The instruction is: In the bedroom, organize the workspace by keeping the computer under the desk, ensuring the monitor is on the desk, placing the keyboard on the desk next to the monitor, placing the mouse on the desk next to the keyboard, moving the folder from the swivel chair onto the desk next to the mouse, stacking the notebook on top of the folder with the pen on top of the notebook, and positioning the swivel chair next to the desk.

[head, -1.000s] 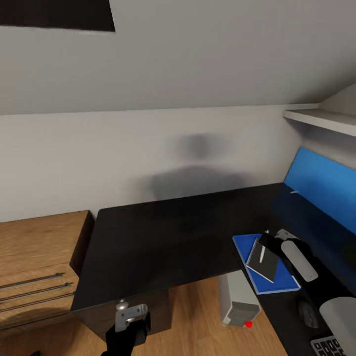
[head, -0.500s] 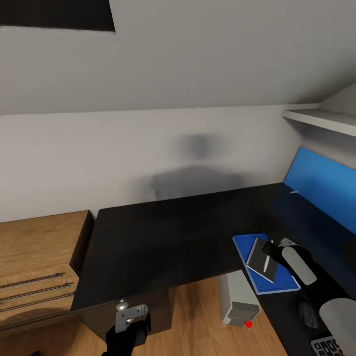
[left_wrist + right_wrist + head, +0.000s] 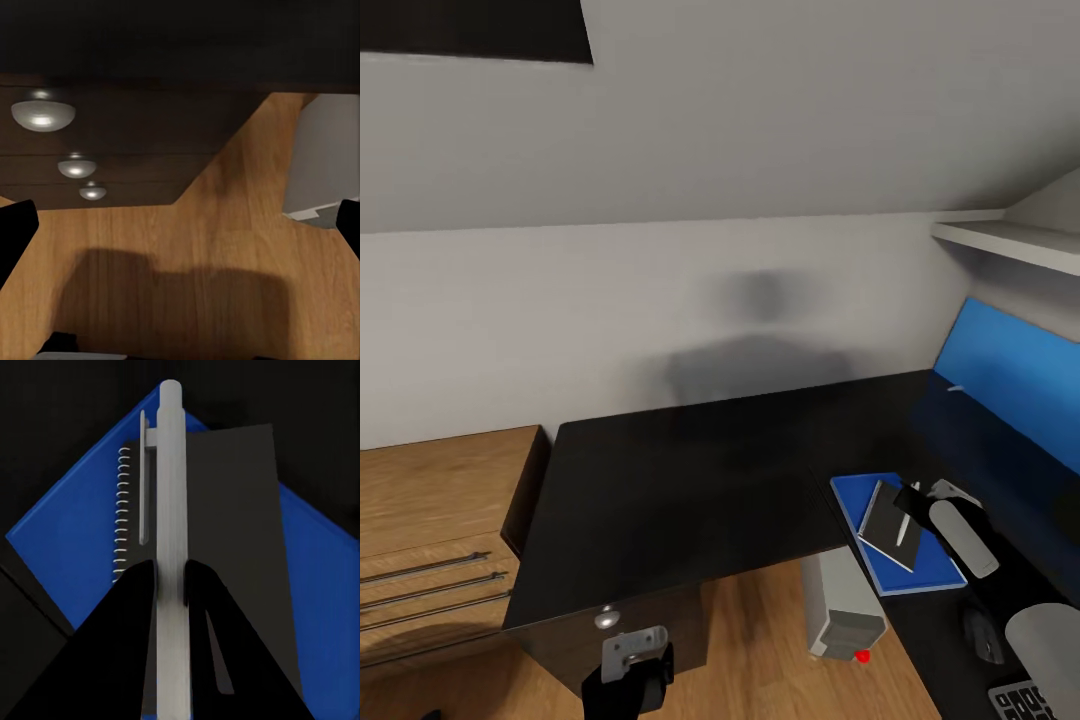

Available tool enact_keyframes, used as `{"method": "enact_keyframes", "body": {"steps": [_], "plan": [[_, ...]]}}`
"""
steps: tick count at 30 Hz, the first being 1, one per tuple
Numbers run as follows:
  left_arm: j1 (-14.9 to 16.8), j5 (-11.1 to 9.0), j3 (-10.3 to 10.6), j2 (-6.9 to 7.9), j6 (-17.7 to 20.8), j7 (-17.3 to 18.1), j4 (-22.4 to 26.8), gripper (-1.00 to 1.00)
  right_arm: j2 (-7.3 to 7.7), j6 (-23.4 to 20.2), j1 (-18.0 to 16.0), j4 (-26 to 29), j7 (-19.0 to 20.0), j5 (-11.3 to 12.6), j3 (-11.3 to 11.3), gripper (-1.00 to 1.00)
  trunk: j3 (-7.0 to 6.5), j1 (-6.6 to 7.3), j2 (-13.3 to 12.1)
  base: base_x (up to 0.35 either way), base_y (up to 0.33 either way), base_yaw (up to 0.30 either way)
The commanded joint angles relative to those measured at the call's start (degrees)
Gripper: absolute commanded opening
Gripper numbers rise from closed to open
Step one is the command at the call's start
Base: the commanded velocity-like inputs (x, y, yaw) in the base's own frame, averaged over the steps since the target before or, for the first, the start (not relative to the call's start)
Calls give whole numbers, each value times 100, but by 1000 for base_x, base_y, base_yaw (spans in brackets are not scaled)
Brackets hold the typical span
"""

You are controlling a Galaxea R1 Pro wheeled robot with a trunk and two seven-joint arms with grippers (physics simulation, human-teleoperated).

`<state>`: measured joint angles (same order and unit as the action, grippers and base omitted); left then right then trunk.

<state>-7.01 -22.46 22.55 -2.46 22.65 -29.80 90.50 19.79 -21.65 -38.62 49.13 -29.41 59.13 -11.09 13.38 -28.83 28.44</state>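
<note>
The bright blue folder lies on the black desk near its inner corner, with the dark grey notebook on top of it. My right gripper is shut on the silvery-white pen, holding it just over the notebook and folder; the head view shows the pen above the notebook. The grey computer stands under the desk. The mouse and keyboard sit at the lower right. My left gripper hangs open over the wooden floor.
A light wooden cabinet stands left of the desk. Black drawers with silver knobs sit under the desk beside the computer. A blue panel and a white shelf line the right wall.
My right gripper has carried the pen a little down and to the right, closer over the notebook. My left arm has sunk lower in the head view.
</note>
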Motion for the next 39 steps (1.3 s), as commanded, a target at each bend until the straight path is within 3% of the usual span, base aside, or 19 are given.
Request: {"method": "enact_keyframes", "body": {"steps": [1, 15, 30, 39], "plan": [[1, -48, 10, 0, 13, -42, 11, 100, 8, -4, -5, 9, -45, 33, -24, -100, 9, -3, 10, 0, 0, 0], [-97, -49, 35, 19, 12, -39, 11, 100, 4, 31, -14, -187, 29, 16, -17, -100, 9, -3, 10, 0, 0, 0], [-151, -52, 181, 32, 12, -43, 7, 100, -12, 644, -139, -922, 816, -12, -19, -100, 9, -3, 10, 0, 0, 0], [-151, -49, 183, 35, 12, -43, 3, 100, -18, 871, -145, -1045, 887, -15, -31, -100, 9, -3, 10, 0, 0, 0]]}}
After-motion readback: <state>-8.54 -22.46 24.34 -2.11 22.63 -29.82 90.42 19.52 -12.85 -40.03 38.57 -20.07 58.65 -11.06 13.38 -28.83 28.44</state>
